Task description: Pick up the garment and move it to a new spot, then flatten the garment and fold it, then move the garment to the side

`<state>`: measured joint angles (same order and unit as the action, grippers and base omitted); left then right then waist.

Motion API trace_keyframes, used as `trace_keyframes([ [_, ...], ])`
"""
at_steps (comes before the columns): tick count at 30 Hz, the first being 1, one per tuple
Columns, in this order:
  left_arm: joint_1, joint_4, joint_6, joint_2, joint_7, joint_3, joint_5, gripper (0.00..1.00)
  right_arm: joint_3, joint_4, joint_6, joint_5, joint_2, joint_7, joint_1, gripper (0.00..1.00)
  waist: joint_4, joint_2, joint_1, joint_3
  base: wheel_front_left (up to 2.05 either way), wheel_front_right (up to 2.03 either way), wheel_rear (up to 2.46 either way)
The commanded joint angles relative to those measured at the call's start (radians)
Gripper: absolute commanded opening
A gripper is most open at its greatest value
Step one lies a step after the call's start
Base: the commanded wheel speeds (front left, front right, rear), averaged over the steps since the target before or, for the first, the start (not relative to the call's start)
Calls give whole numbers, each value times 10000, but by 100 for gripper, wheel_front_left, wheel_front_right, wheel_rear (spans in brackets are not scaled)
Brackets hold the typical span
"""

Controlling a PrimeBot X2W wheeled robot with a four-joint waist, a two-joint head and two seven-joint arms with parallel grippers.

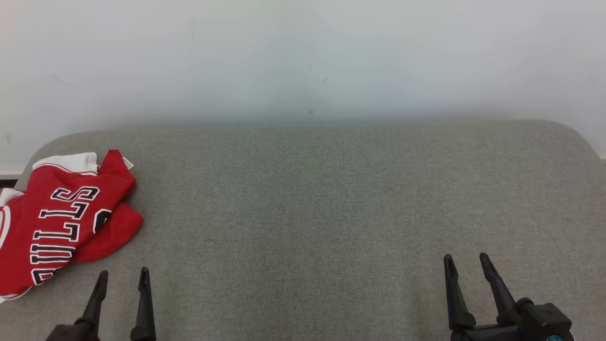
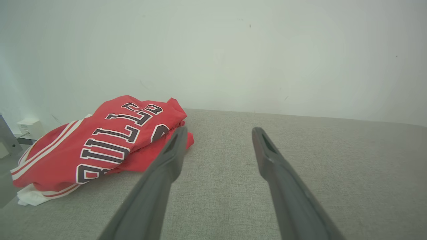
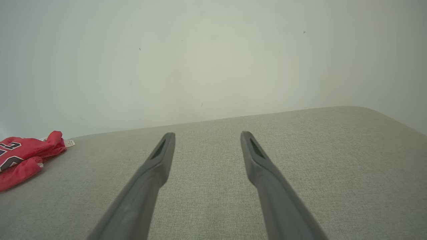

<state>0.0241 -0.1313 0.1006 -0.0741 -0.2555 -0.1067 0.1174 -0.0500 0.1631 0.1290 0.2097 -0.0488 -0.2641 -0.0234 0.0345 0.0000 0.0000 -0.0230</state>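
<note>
Left gripper (image 1: 123, 272) and right gripper (image 1: 466, 257) both hang empty with fingers spread, low over the grey fabric surface (image 1: 331, 213). Crumpled loosely, the red Bulls jersey (image 1: 61, 218) lies at that surface's far left edge, near the left gripper but apart from it, well away from the right.
</note>
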Motion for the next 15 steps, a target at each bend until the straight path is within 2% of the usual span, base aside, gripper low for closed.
trace_keyframes([
  [1,-6,44,-79,-90,44,-26,0,100,-23,40,33,54,-27,-7,-40,100,6,0,0,1,0,0,0],
  [15,57,398,-252,-198,482,86,75,100,-64,138,33,-9,-27,125,-6,100,26,0,0,3,0,0,0],
])
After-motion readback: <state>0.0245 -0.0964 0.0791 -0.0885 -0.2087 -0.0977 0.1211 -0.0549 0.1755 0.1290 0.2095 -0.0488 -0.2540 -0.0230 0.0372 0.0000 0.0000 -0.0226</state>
